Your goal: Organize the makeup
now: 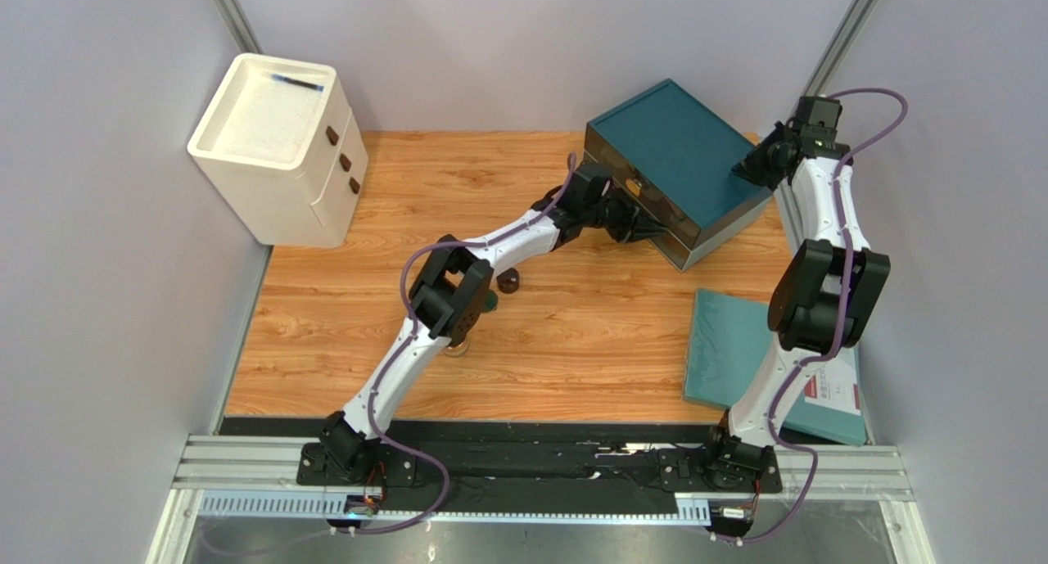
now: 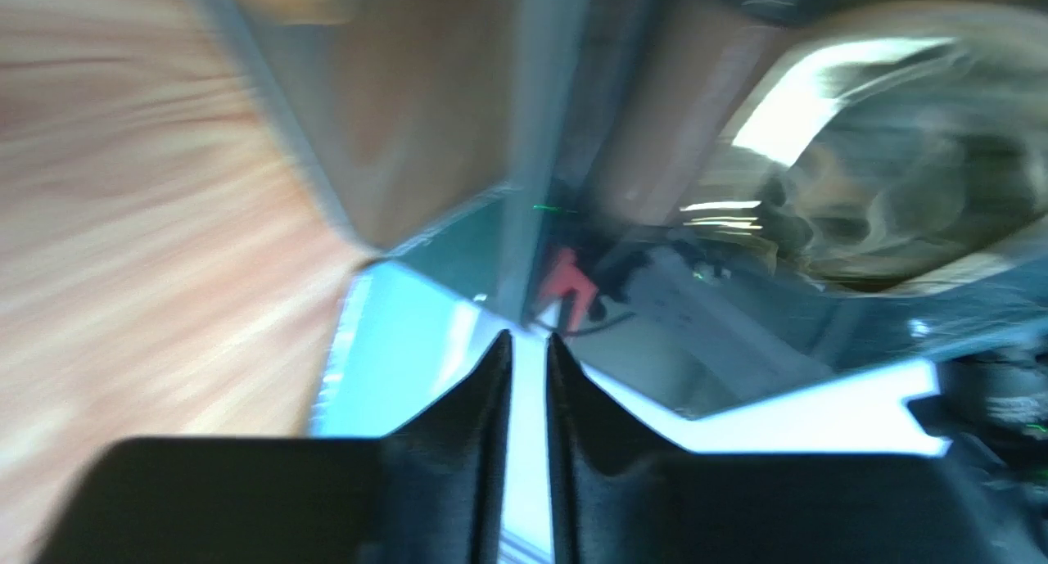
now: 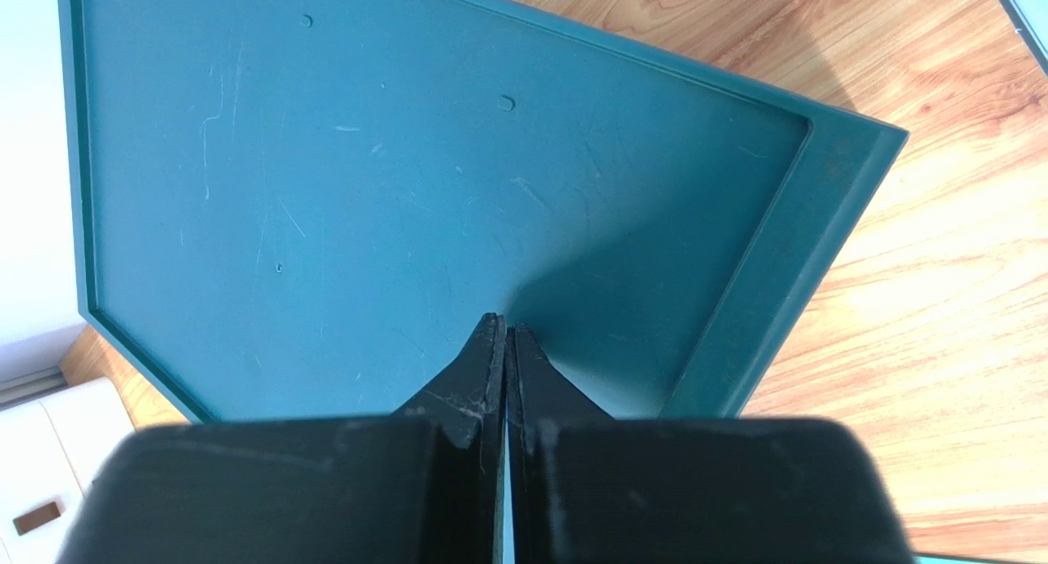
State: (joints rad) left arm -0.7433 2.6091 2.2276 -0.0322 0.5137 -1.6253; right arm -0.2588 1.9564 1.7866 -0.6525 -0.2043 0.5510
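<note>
Of the makeup, I see only a small brown piece (image 1: 507,282), a dark round piece (image 1: 488,301) and part of a clear round jar on the wood table beside my left elbow; the rest is hidden or out of view. My left gripper (image 1: 642,224) is at the front of the teal drawer box (image 1: 677,147). In the blurred left wrist view its jaws (image 2: 525,339) are almost shut with nothing between them, close to a teal panel edge (image 2: 394,343). My right gripper (image 1: 753,168) is shut and empty, with its tips (image 3: 506,325) over the box's top (image 3: 369,171) near a corner.
A white drawer cabinet (image 1: 277,147) stands at the back left. A flat teal tray (image 1: 750,349) lies at the right, partly under my right arm. Grey walls close in the table on the left, back and right.
</note>
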